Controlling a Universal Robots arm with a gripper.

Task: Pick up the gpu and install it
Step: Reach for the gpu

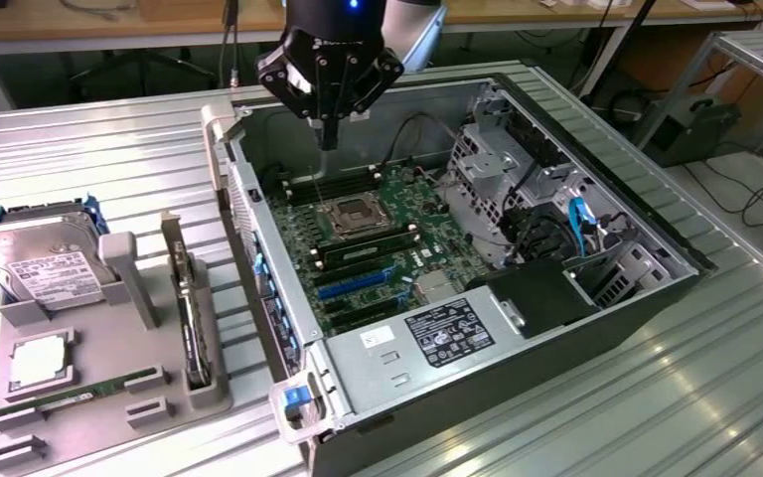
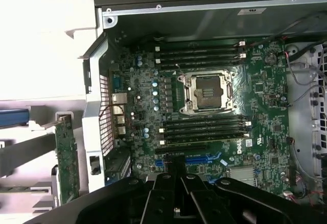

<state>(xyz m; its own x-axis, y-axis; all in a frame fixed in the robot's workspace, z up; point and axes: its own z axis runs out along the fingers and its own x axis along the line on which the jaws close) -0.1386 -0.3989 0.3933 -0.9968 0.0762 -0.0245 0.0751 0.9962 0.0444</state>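
Fig. Open PC case (image 1: 591, 139) on a ribbed metal table (image 1: 103, 149), ext. view and wrist view. Counts: 1 arm w/ 1 gripper (image 1: 329, 139); 1 gpu (image 1: 194, 323); 1 case holding 1 motherboard (image 1: 355, 253) w/ 1 bare CPU socket (image 1: 355, 214); 1 grey parts tray (image 1: 90, 422) carrying 1 hard drive (image 1: 44, 263) in a blue frame, 1 square processor chip (image 1: 40, 360) and 1 green RAM stick (image 1: 71, 397).

Gripper: fingers pressed together into a single thin point, nothing between them; it hangs above the motherboard, just on the near side of the socket; in the wrist view the clenched gripper (image 2: 177, 172) sits over the board's blue slots, w/ the socket (image 2: 208, 92) and motherboard (image 2: 265, 96) beyond it.

Gpu vs. gripper: well apart; the gpu is outside the case, in the tray at the ext. view's left, w/ the case's rear wall between it and the gripper; not touched.

Gpu pose: stands on its long edge in a tray slot (thin edge up); long axis approx. parallel to the case's nearest wall, running from far to near in the ext. view; silver bracket end at the far end, upright; wrist view shows its green edge (image 2: 66, 157) beside the case's perforated rear panel.
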